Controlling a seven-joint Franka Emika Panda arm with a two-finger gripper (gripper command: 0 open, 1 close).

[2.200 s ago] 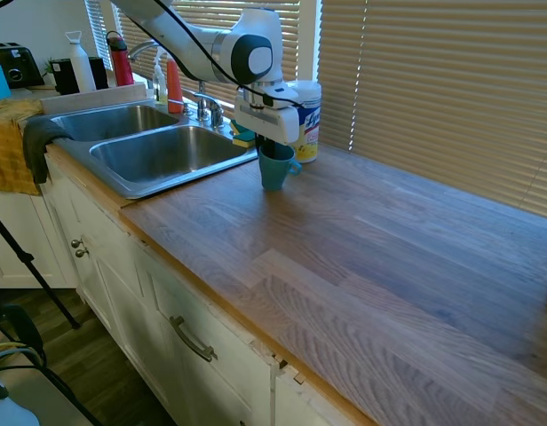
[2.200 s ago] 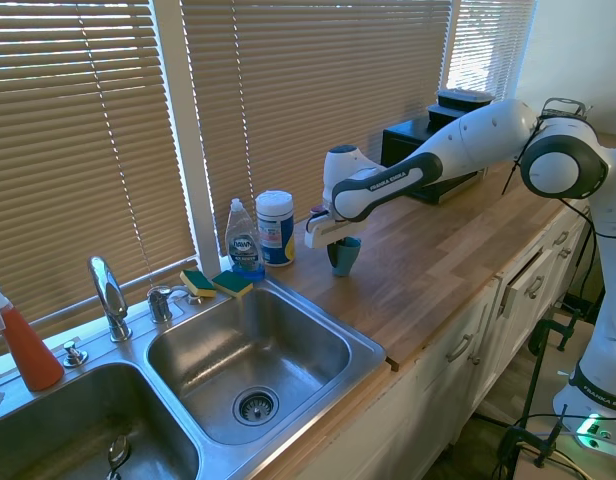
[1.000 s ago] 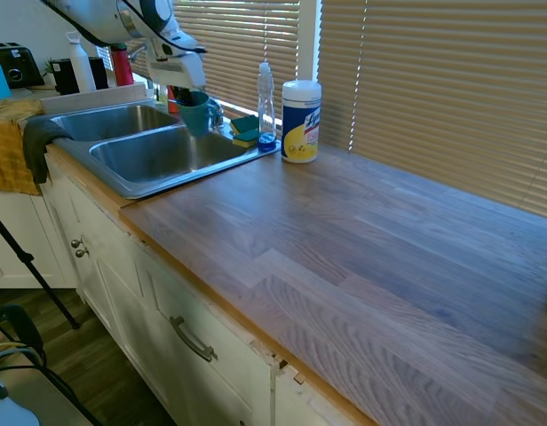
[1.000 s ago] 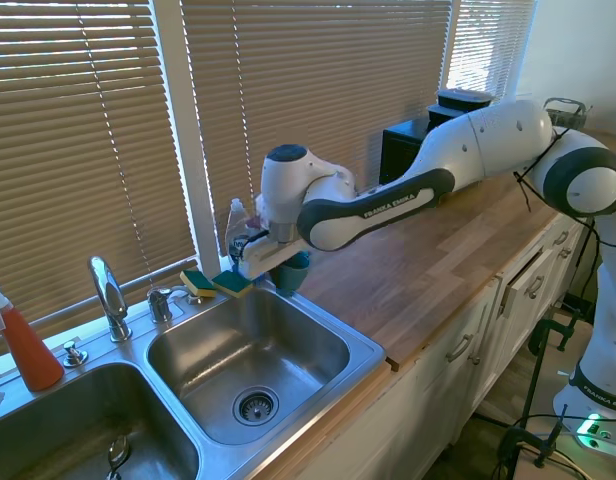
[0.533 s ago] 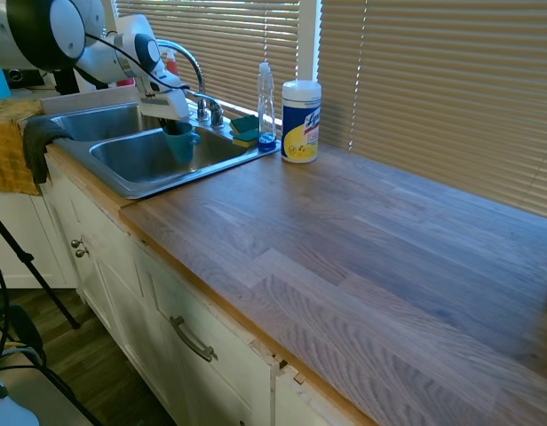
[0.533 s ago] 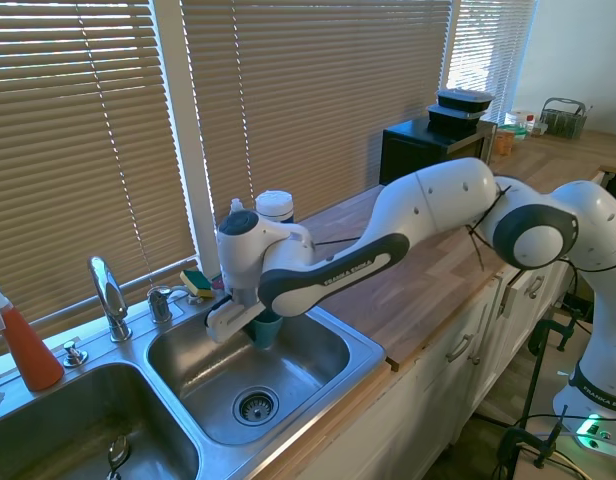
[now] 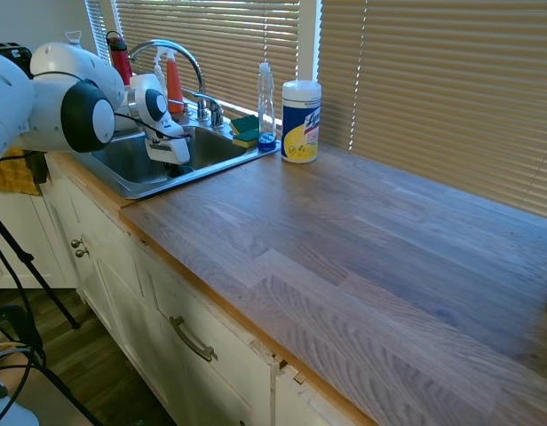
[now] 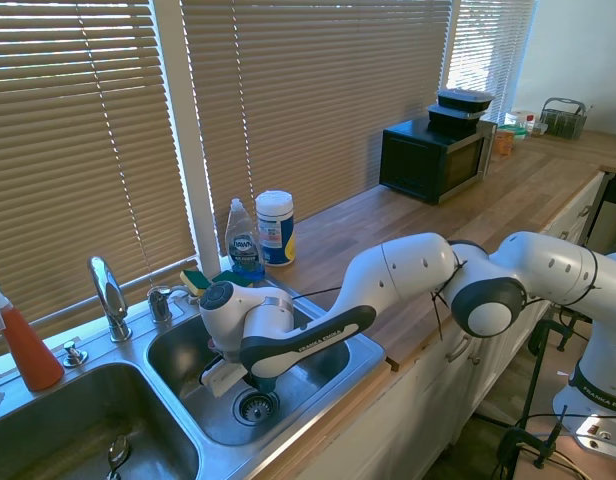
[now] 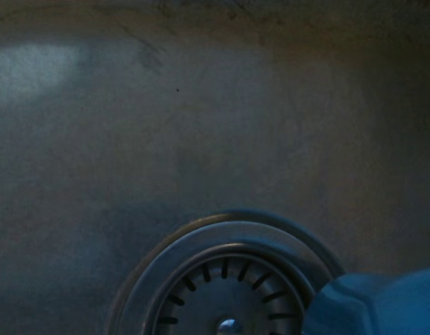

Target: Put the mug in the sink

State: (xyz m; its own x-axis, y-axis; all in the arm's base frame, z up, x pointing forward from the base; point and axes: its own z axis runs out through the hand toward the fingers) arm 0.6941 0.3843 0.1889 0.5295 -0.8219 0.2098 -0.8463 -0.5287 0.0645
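My gripper is down inside the right basin of the steel sink, just above the drain. The teal mug hangs from it, low over the basin floor, mostly covered by the wrist and forearm. The fingers stay shut on the mug. In the wrist view a piece of the teal mug shows beside the drain strainer. From the first exterior view the arm dips behind the sink's front rim, and the mug is hidden there.
A chrome faucet stands behind the divider between the basins. Sponges, a dish soap bottle and a white canister sit at the sink's back corner. A red spray bottle stands far left. A microwave is further along the wooden counter.
The arm carried the mug from the counter beside the canister, over the sink rim, and lowered it deep into the right basin near the drain.
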